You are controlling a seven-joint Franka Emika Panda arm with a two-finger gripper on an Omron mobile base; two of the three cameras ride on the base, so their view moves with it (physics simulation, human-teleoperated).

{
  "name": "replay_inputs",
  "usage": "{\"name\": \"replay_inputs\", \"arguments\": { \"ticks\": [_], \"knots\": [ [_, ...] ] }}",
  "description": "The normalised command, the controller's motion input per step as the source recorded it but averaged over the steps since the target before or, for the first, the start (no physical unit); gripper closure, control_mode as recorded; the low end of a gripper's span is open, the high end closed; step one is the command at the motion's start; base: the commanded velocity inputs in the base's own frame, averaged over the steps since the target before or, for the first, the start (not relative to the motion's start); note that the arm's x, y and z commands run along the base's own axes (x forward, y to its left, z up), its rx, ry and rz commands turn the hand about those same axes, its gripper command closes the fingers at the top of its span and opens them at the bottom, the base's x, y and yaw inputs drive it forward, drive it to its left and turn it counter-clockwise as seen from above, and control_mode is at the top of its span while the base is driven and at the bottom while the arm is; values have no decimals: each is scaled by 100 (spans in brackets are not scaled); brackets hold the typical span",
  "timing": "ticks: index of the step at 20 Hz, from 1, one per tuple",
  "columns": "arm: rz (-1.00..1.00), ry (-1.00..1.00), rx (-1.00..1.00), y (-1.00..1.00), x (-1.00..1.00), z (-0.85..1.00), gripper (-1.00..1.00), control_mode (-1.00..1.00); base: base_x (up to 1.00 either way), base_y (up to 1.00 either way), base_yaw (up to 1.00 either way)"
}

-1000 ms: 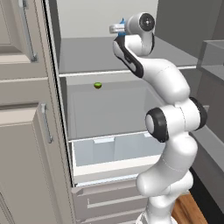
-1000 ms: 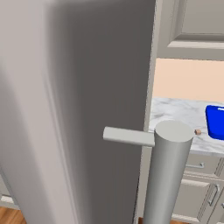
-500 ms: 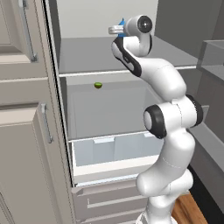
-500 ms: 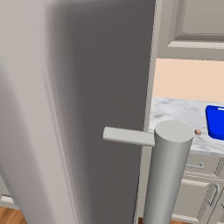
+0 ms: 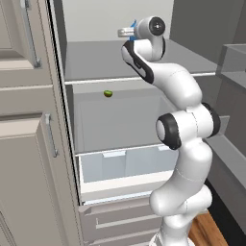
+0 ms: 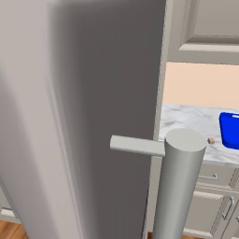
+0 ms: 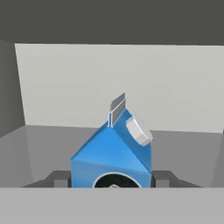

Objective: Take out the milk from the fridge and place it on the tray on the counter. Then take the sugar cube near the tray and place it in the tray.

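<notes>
The arm reaches high into the fridge, and the pincer is right at the milk on the upper shelf, well in front of the pale back wall. In the hand view the blue carton sits square between the two dark fingers, one either side of its body, gabled top and white cap pointing up. Are the pads pressing the walls or just flanking them? I cannot tell; the jaws stand at about carton width, neither wide nor pinched shut.

My read on handling: a small carton like this looks light, with flat stiff sides that give a little under a squeeze, and smooth faces that could slip. Best hold is on the two flat side walls, below the slanted gable, where the pads meet parallel faces. Gripping the sloped roof or the cap would likely let it squirt out. It's tall for its base, so it could tip if nudged.

A tiny green item sits on the shelf below, well apart. Off to the right, the tray waits on the counter, with the sugar cube just beside it.
</notes>
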Motion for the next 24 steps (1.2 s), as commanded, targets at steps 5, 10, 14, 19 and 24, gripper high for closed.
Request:
{"name": "replay_inputs", "arguments": {
  "ticks": [5, 10, 14, 19, 24],
  "knots": [
    [0, 0, 0, 1, 2, 0, 100, -100, 0, 0, 0],
    [0, 0, 0, 0, -21, 1, 100, -100, 0, 0, 0],
    [0, -2, 0, 0, -58, 26, 100, -100, 0, 0, 0],
    [0, -7, 0, 0, -89, 30, 100, -100, 0, 0, 0],
    [0, -7, 1, 0, -98, 32, 100, -100, 0, 0, 0]
  ]
}}
